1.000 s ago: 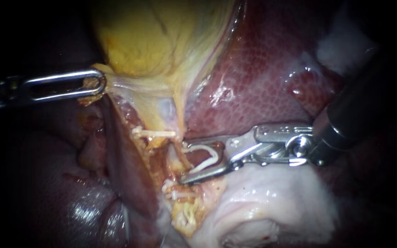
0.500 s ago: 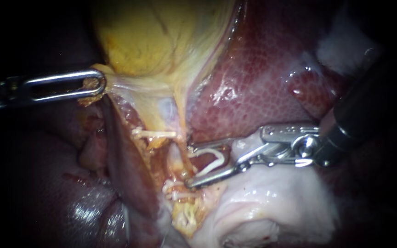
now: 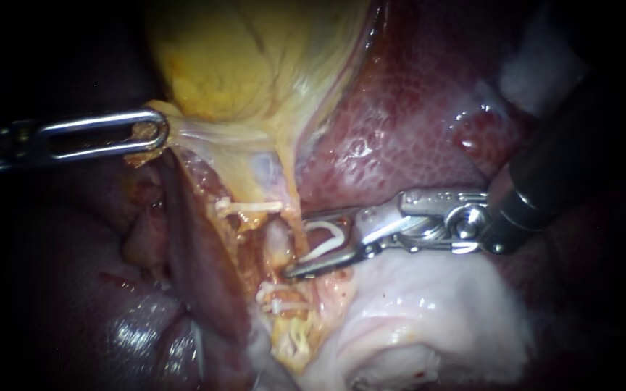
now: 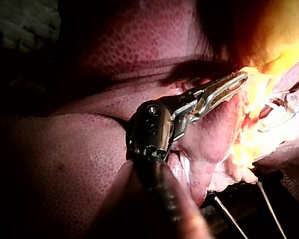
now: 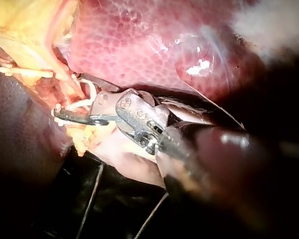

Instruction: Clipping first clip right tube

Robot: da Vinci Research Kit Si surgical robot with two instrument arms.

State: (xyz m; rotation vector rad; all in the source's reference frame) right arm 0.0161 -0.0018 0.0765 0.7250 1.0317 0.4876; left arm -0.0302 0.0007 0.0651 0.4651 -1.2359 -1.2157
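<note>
Down at the centre of the field, my right instrument has its slim steel jaws spread wide with a white curved clip seated between them. Each jaw bears on one leg of it, so that clip is firmly carried. The jaw tips sit right at a pale stubby tube: the nearer tip lies against the tube's right side and the farther tip is just beside it. The clip's open mouth faces the tube from the right. Whether the tube is already inside the clip, I cannot tell.

Just beyond, a white straight clip lies across yellowish tissue at the tube's far end, and a pair of white clips sits at its near end. Behind the right instrument there's mottled dark-red liver. Nearer, under its shaft, lies a pale white fatty mound.

Over on the left, my left instrument, with long slotted steel jaws, is clamped on the edge of the yellow bulging gallbladder, and the thin fold is stretched taut toward it. The left wrist view shows the same bite, with both jaws closed on tissue.
</note>
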